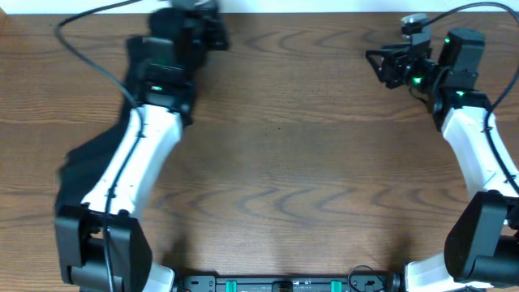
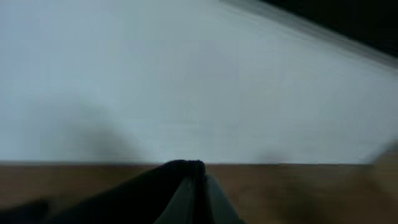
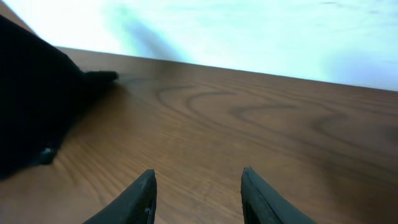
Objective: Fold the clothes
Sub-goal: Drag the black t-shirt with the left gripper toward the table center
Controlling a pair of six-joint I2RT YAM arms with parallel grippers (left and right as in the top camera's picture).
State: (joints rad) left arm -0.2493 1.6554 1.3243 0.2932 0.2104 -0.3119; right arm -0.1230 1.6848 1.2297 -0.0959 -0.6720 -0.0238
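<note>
The black shirt [image 1: 85, 162] hangs from my raised left gripper over the table's left side, mostly hidden under my left arm. It runs up along the arm toward the far edge. My left gripper [image 1: 203, 24] is blurred at the far edge. In the left wrist view its jaws [image 2: 198, 180] are pressed together, with black fabric [image 2: 124, 199] draped from them to the left. My right gripper [image 1: 381, 65] is at the far right, open and empty. In the right wrist view its fingers [image 3: 198, 193] are spread over bare wood, with a black mass [image 3: 31, 106] far to the left.
The brown wooden table [image 1: 308, 162] fills the overhead view. A white wall [image 2: 186, 81] rises behind the far edge. Cables [image 1: 81, 57] trail from both arms. The arm bases stand at the near corners.
</note>
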